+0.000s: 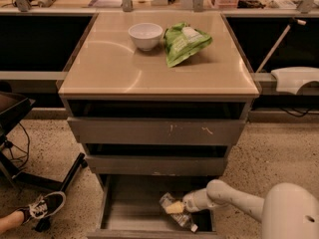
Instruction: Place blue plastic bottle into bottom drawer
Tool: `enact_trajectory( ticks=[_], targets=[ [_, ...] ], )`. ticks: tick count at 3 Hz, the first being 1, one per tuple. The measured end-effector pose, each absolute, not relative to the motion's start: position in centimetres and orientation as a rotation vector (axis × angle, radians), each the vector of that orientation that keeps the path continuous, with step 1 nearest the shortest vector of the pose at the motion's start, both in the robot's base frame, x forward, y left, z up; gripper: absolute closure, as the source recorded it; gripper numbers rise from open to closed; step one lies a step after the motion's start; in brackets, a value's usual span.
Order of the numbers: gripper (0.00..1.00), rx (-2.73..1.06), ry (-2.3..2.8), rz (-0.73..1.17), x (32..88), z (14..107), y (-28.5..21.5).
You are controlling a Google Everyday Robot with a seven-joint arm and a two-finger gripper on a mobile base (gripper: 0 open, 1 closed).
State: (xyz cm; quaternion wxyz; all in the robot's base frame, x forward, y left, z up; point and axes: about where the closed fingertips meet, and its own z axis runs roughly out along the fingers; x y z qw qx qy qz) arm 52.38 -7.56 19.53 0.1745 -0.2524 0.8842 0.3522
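One step short: found gripper low in bottom drawer, right side, at blue plastic bottle; couldn't tell grip state. Needed release flat on floor, then straight-up retreat.

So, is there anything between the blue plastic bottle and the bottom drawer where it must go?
Nothing visible stands in the way. The blue plastic bottle is already inside the open bottom drawer, in its right part, and the gripper is at the bottle. Whether the bottle rests on the drawer floor cannot be told.
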Motion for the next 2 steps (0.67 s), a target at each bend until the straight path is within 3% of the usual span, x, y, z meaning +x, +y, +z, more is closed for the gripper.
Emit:
enact_trajectory(
  ticks=[1,2],
  targets=[
    [1.00,-0.719,2.515,1.072,51.16,16.98,-7.52],
    [0.81,-0.719,2.515,1.072,51.16,16.98,-7.52]
  ],
)
